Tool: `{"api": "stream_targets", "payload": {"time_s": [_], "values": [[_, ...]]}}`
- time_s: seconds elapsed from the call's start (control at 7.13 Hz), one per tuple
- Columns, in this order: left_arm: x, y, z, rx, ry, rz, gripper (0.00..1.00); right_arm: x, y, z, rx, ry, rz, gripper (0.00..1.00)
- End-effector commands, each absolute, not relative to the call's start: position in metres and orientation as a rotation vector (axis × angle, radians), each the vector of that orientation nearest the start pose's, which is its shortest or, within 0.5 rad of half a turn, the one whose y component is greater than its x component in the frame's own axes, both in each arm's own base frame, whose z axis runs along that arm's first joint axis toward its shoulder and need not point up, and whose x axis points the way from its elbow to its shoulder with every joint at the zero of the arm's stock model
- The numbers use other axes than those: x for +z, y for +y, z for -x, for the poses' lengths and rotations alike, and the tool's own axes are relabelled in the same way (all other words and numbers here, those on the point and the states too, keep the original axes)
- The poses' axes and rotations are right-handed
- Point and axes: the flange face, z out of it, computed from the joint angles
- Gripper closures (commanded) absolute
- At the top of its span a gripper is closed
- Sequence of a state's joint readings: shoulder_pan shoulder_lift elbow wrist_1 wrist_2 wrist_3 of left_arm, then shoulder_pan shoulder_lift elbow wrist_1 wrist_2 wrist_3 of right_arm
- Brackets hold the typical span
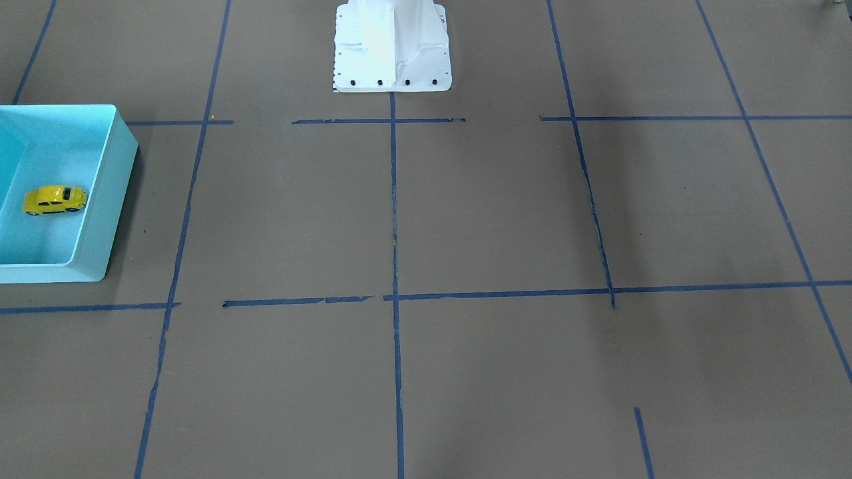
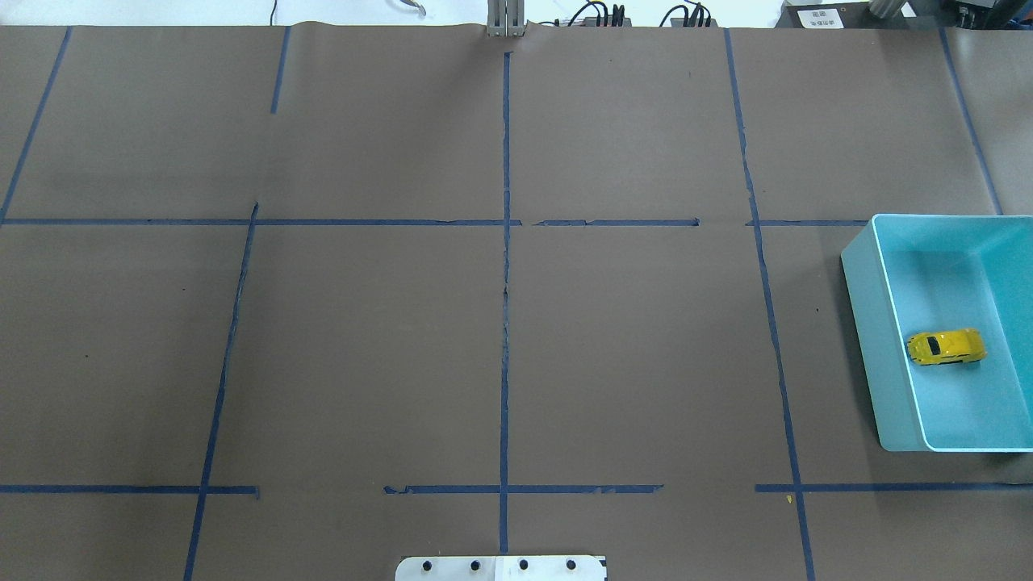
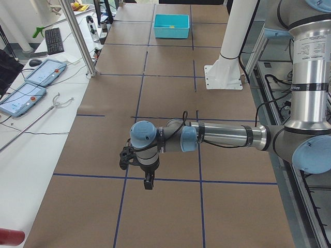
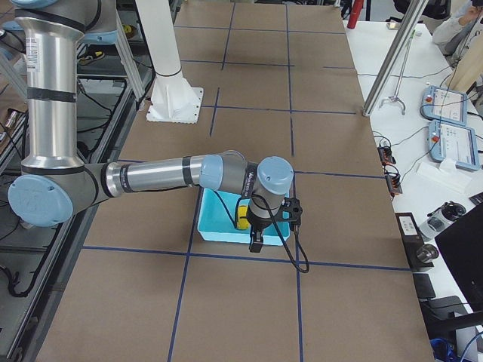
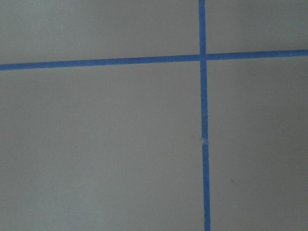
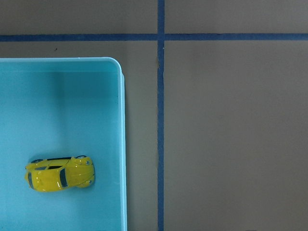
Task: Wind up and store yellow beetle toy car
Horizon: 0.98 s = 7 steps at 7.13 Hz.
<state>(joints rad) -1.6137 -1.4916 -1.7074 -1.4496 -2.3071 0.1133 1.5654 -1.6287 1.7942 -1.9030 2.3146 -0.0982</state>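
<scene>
The right gripper (image 4: 256, 243) points down beside the light blue bin (image 4: 219, 228); it shows only in the side view, so I cannot tell if its fingers are wide or close. The right arm (image 4: 162, 175) reaches out low and long from the robot's side to get there. Off to its side, the yellow beetle toy car (image 6: 60, 173) sits on the bin's floor, near one side wall but not touching it. In the view from above the car (image 2: 946, 347) is at the table's right side, inside the bin (image 2: 867, 339); from the front the car (image 1: 55, 199) looks tiny next to the bin's tall walls (image 1: 110, 193).

The left gripper (image 3: 148, 183) also points down, over the bare brown table (image 3: 170, 88), far from the bin (image 3: 171, 32); I cannot tell if it is wide or close either. The left wrist camera looks at a cross of blue tape (image 5: 202, 56) on the table. The left arm (image 3: 222, 137) lies out flat over the table. The white robot base (image 1: 393, 46) stands at the table's middle edge.
</scene>
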Motion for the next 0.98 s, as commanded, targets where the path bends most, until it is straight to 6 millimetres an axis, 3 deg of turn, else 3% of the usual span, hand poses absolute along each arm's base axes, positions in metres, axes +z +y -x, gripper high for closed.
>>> {"api": "stream_targets", "payload": {"time_s": [0.0,0.42,0.56,0.84], "values": [[0.643,-0.450,0.086,0.046,0.739,0.002,0.00,0.615,-0.449,-0.063,-0.037,-0.748,0.135,0.01],[0.643,-0.450,0.086,0.046,0.739,0.002,0.00,0.620,-0.447,-0.063,-0.030,-0.748,0.148,0.01],[0.643,-0.450,0.086,0.046,0.739,0.002,0.00,0.636,-0.446,-0.063,-0.019,-0.752,0.178,0.01],[0.643,-0.450,0.086,0.047,0.739,0.001,0.00,0.641,-0.446,-0.063,-0.022,-0.752,0.178,0.01]]}}
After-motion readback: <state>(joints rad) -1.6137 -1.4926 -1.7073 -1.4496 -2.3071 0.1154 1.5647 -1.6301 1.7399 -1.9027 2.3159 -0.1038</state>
